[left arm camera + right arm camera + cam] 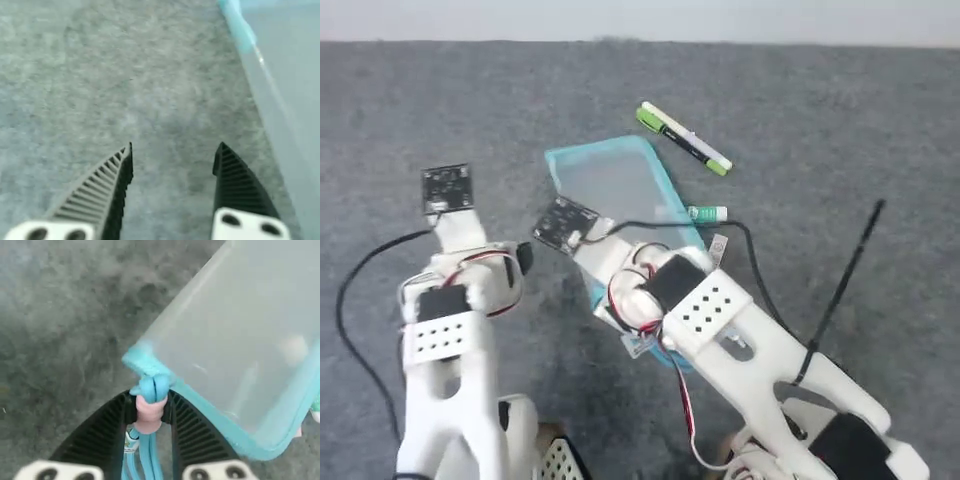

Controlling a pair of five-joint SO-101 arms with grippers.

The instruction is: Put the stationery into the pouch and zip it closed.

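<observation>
teal pouch [240, 325] lies flat on grey carpet [840, 100], right gripper [149, 402] pinching its zipper pull [148, 419]; left gripper [172, 155] gapes wide beside it, so tugging could drag the unanchored pouch, green marker [683, 138] left outside

The right arm [710, 310] covers the near end of the pouch [615, 185], a green-capped pen [708, 213] just beside the pouch is in plain view, and pale shapes [292, 347] inside the pouch are too blurred to tell.
</observation>
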